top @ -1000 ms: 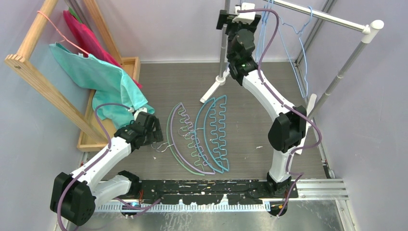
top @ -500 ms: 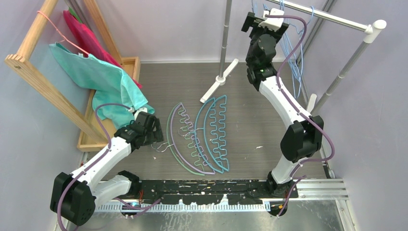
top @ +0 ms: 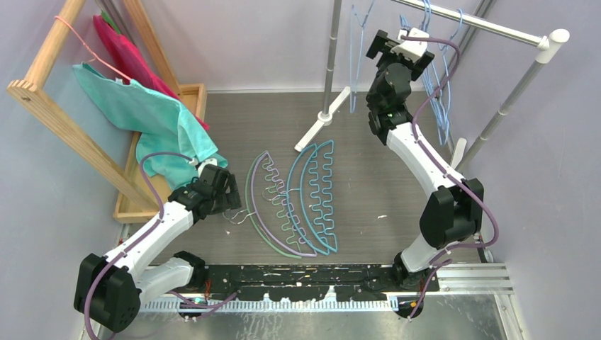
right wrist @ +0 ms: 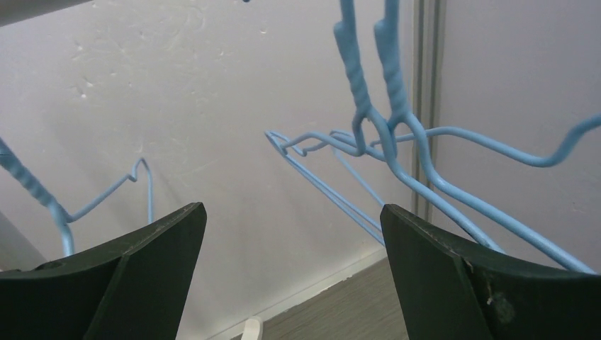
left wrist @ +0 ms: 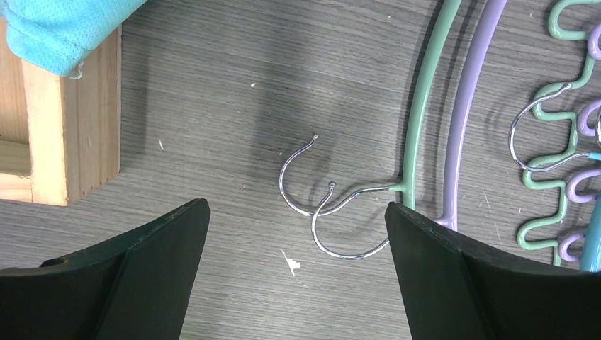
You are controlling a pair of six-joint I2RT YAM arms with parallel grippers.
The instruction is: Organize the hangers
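Teal (top: 322, 191), green (top: 248, 185) and lilac (top: 261, 223) arched hangers lie together on the floor. My left gripper (top: 230, 205) is open and empty, low over their metal hooks (left wrist: 333, 212). The green (left wrist: 418, 106) and lilac (left wrist: 468, 106) arches lie by its right finger. My right gripper (top: 400, 44) is raised by the rail, open and empty. Light-blue wire hangers (top: 439, 92) hang to its right, and one (top: 354, 49) to its left. In the right wrist view (right wrist: 292, 209) two hang up right (right wrist: 397, 149) and one at the left (right wrist: 64, 212).
The silver rail (top: 489, 28) runs to a white joint, with a slanted leg at right and a white foot (top: 319, 124) on the floor. A wooden rack (top: 42, 99) at left carries teal cloth (top: 142, 106), red cloth (top: 127, 49) and a pink wire hanger (top: 78, 39).
My right gripper has moved to the right along the rail and a little lower. A light-blue hanger now shows to its left. The left arm has not moved.
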